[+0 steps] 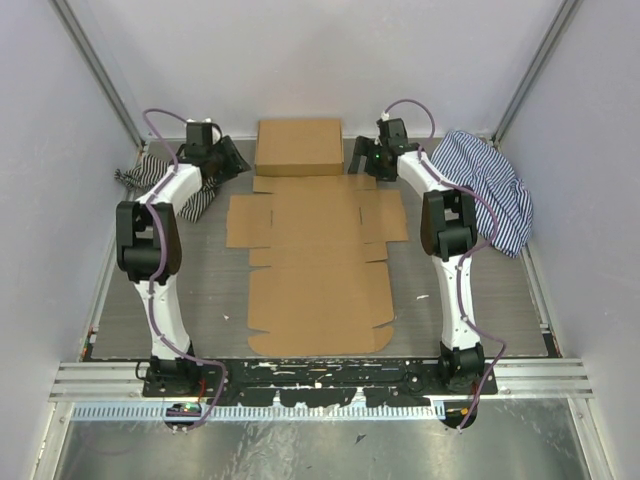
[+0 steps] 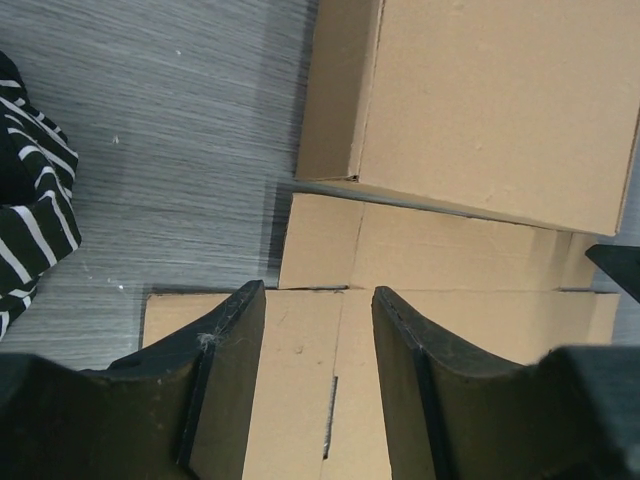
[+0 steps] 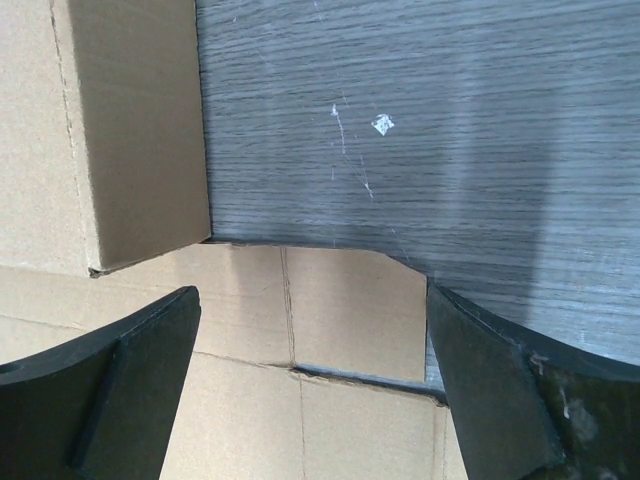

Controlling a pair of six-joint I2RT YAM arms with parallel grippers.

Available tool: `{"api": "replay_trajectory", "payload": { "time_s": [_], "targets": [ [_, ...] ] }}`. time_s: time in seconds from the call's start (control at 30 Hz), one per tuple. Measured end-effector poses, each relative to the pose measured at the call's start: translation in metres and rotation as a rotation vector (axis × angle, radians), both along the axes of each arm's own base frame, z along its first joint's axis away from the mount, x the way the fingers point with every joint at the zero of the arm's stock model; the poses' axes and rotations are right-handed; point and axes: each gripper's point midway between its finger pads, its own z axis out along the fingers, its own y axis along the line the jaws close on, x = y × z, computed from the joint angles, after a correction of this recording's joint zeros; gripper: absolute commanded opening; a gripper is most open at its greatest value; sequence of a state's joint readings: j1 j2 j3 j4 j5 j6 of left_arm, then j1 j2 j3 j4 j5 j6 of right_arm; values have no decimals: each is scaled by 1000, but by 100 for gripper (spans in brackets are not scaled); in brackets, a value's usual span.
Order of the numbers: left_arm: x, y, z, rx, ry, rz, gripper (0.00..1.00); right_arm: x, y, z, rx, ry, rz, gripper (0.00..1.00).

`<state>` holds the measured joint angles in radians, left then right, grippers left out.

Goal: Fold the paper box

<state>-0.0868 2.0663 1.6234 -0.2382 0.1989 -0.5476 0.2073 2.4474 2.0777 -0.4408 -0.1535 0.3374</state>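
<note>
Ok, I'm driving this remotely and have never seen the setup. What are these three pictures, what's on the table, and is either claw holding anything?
The wide picture looks down from above and behind two robot arms, the left arm and the right arm, bolted at the near edge of the table. The other two pictures come from a camera on each wrist, so the dark shapes at the bottom are that arm's own fingers. Flat in the middle lies the paper box, not yet folded. Beyond it sits a closed brown box. One striped cloth lies far left and another far right. The left gripper and right gripper are over the flat piece's far corners, both open and holding nothing.
</note>
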Motion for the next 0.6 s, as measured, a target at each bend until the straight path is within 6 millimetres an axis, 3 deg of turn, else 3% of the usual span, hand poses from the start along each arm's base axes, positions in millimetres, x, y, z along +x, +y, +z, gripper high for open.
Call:
{"api": "replay_trajectory", "payload": {
  "time_s": [0.6],
  "targets": [
    [5, -3, -45, 29, 48, -12, 49, -2, 7, 0, 28, -20, 38, 96]
  ]
}}
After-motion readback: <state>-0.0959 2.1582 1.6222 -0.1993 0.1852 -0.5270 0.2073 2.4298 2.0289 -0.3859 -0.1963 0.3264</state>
